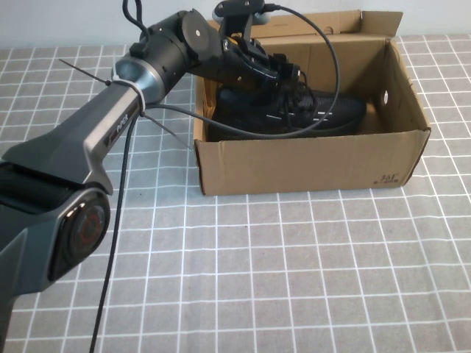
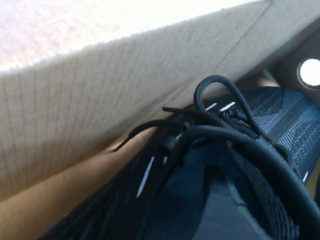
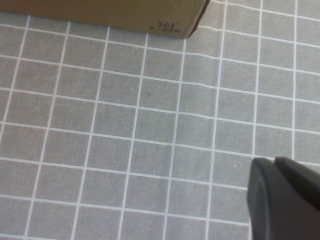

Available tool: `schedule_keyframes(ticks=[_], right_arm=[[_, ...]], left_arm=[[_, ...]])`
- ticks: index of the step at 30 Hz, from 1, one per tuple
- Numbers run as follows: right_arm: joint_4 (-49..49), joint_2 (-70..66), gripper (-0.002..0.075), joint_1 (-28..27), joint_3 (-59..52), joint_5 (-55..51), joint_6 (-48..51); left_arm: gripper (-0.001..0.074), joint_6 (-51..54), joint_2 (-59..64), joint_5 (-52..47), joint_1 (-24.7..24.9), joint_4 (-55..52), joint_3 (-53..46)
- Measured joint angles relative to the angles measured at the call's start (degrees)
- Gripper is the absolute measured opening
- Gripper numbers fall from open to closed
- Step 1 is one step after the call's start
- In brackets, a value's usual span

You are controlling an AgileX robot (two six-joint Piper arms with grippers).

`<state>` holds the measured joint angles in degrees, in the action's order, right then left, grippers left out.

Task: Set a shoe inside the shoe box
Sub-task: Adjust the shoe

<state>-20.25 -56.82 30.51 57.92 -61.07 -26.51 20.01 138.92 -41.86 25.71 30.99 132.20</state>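
A black knit sneaker (image 1: 294, 112) lies inside the open brown cardboard shoe box (image 1: 309, 163) near the desk's far edge. The left gripper (image 1: 283, 73) reaches into the box, partly open around the shoe's collar; closing remains. The right gripper (image 3: 282, 200) hovers closed, near the box corner printed "361" (image 3: 167, 26).

Read the dark print "361" on the shoe box (image 3: 169, 26), at its lower front corner. On the left arm (image 1: 110, 136) you find "PiPER" lettering. No other marking is legible.
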Motion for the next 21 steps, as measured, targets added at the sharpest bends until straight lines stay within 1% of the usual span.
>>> schedule_keyframes(ticks=[2,3,5,9,11,14,21], right_arm=[[0.0,0.0,-0.0016,0.0,0.0,0.0,0.0],[0.0,0.0,-0.0016,0.0,0.0,0.1,0.0],[0.0,0.0,-0.0016,0.0,0.0,0.1,0.0],[0.0,0.0,-0.0016,0.0,0.0,0.2,0.0],[0.0,0.0,-0.0016,0.0,0.0,0.2,0.0],[0.0,0.0,-0.0016,0.0,0.0,0.2,0.0],[0.0,0.0,-0.0016,0.0,0.0,0.2,0.0]], left_arm=[[0.0315,0.1,0.0,0.0,0.0,0.3,0.0],[0.0287,0.7,0.1,0.0,0.0,0.9,0.0],[0.0227,2.0,0.1,-0.3,0.0,2.0,0.0],[0.0081,6.6,0.1,-0.7,0.0,4.6,0.0],[0.0034,7.4,0.1,-1.0,0.0,5.1,0.0],[0.0011,7.8,0.1,-1.5,0.0,5.3,0.0],[0.0001,10.5,-0.1,-2.6,0.0,5.4,0.0]])
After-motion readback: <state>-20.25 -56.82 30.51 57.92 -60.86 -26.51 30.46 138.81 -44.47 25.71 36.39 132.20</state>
